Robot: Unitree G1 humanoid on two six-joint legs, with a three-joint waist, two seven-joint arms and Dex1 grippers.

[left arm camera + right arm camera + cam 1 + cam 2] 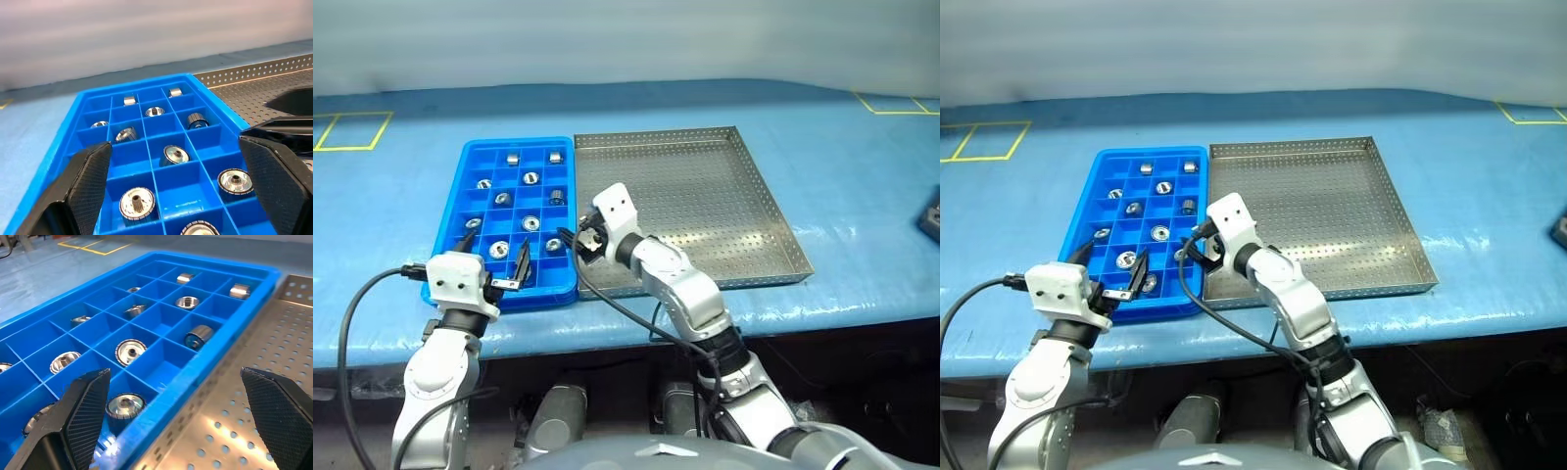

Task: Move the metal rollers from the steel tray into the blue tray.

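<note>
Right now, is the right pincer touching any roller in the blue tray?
Apart. In the right wrist view the right pincer stands open and empty above the blue tray's rim, with the nearest roller lying free in its compartment.

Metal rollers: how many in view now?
11 at least: metal rollers in separate compartments of the blue tray; ten clear from the head, one more beneath the left gripper, which may hide others.

The blue tray [470, 155] is bright blue, with a grid of square compartments. The metal rollers [129, 351] are shiny silver. The steel tray [705, 186] is silver-grey, and its floor has rows of tiny holes. The table cover [862, 176] is light blue with yellow lines [352, 130]. The fingers [90, 178] are black with fine texture.
</note>
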